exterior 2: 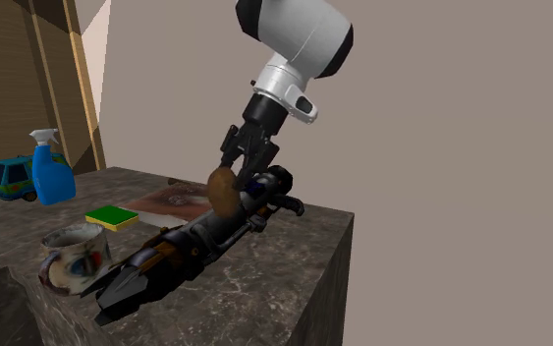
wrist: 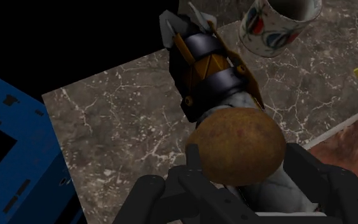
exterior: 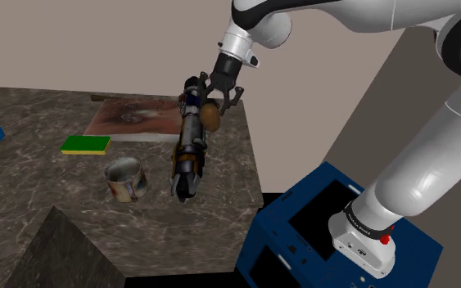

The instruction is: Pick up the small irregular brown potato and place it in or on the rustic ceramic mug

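Gripper (exterior 2: 230,175) clasped around the brown potato (exterior 2: 222,191), raised above the dark marbled counter (exterior 2: 264,285), with the painted mug (exterior 2: 73,256) standing nearby.

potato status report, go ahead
Status: gripper shut on potato, held above the counter. Upright mug on the counter, not yet reached. A long dark object lies under the potato, beside the mug.

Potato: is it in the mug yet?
No, the potato sits clasped between the fingers, apart from the mug.
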Robot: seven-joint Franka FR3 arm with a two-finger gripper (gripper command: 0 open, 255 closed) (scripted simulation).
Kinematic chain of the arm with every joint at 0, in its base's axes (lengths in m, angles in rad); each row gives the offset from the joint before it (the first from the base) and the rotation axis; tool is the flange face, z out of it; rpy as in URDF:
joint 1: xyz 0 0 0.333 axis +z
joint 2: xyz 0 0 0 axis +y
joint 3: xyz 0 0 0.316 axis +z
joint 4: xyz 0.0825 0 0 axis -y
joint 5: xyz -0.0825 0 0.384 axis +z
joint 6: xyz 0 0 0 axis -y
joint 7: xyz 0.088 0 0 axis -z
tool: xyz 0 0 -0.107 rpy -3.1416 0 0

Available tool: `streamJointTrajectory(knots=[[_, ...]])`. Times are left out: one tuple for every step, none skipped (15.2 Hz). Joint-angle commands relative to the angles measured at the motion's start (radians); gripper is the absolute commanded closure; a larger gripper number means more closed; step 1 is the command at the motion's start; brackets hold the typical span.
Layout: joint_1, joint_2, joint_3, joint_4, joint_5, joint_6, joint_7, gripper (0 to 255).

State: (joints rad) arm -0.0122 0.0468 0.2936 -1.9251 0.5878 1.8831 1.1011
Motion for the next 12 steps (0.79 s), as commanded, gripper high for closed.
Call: streamJointTrajectory(knots=[[0.027,0.017,0.024,0.018,0.0,0.027,0.044,255],[0.04,0.031,0.036,0.031,-0.003,0.041,0.066,255],[0.054,0.045,0.047,0.045,-0.006,0.054,0.088,255],[0.068,0.06,0.057,0.06,-0.011,0.067,0.111,255],[0.082,0.076,0.068,0.077,-0.016,0.08,0.134,255],[0.097,0.094,0.077,0.094,-0.023,0.092,0.157,255],[0.112,0.112,0.087,0.114,-0.031,0.104,0.18,255],[0.127,0.131,0.095,0.134,-0.04,0.115,0.204,255],[0.143,0.151,0.103,0.156,-0.05,0.126,0.228,255],[0.16,0.172,0.111,0.179,-0.061,0.136,0.252,255],[0.177,0.194,0.117,0.203,-0.073,0.146,0.277,255],[0.195,0.217,0.123,0.229,-0.086,0.154,0.301,255]])
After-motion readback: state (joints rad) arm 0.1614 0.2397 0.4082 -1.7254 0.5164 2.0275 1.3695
